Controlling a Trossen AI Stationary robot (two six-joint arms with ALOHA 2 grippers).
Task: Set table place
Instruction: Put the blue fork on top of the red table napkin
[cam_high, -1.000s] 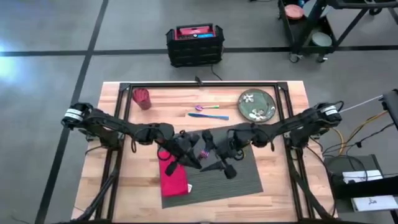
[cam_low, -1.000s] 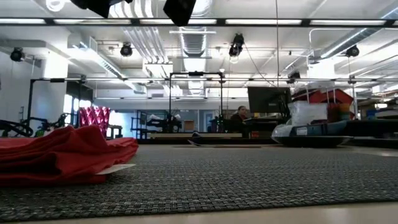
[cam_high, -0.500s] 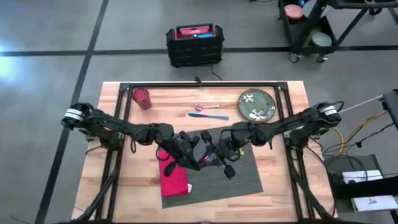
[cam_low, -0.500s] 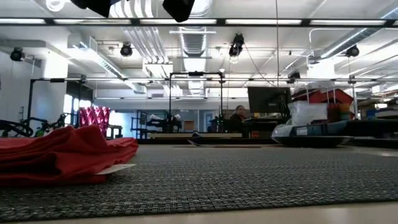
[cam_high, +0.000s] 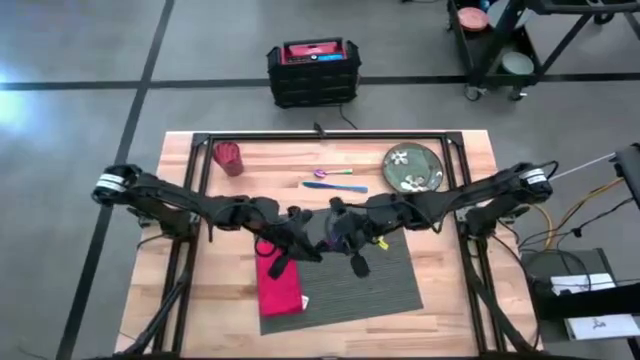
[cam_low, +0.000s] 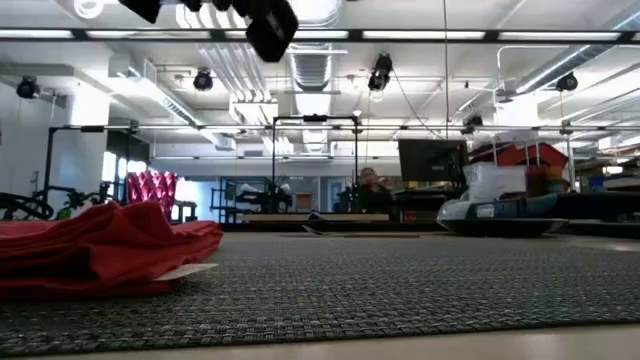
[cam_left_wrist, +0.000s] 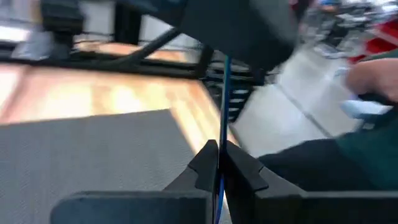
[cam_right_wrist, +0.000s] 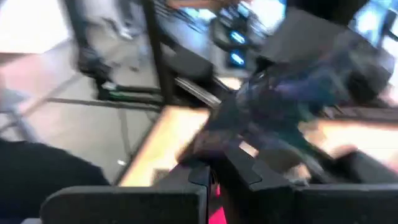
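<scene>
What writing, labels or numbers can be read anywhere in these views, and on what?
None can be read.
White tag on the red napkin: no print can be made out.
Black and red case on the floor beyond the table: blue marks too small to read.
Placemat, green plate: no text.

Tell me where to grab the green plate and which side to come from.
Grip the plate by its rim, on the edge facing the placemat. It lies flat on the table, so likely only the upturned rim offers a hold. Come down from above with the right gripper, the nearer arm, now over the placemat, and pinch across the rim.
</scene>
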